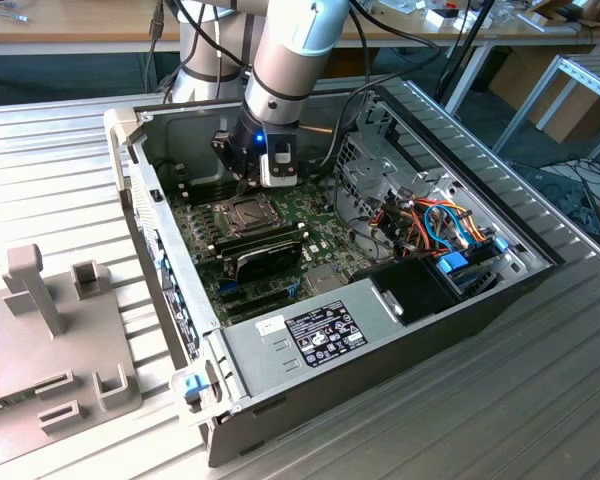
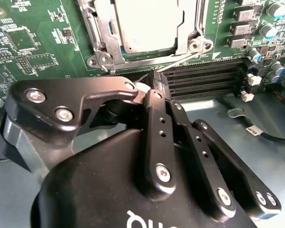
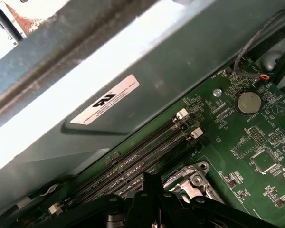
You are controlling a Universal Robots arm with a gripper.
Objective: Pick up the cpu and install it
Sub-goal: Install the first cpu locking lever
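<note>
The cpu [image 2: 147, 23], a flat square chip with a dull silver-grey top, lies in its socket on the green motherboard [image 1: 315, 215], with the metal socket frame [image 2: 102, 52] around it. In the exterior view the cpu [image 1: 250, 211] sits just below my gripper [image 1: 248, 183]. My gripper [image 2: 156, 83] hangs low over the memory slots [image 2: 204, 78] beside the socket, a short way off the cpu. Its black fingers [image 2: 152, 109] are pressed together with nothing between them. In the first wrist view my gripper [image 3: 152, 183] is over the slots [image 3: 133, 161], near the socket corner [image 3: 194, 178].
The open computer case [image 1: 130, 170] walls in the board on all sides. A black oblong module [image 1: 265, 250] lies next to the socket. A power supply [image 1: 310, 335], a drive cage [image 1: 365, 165] and coloured cables [image 1: 440, 225] fill the exterior view's right. A grey fixture [image 1: 40, 330] stands outside.
</note>
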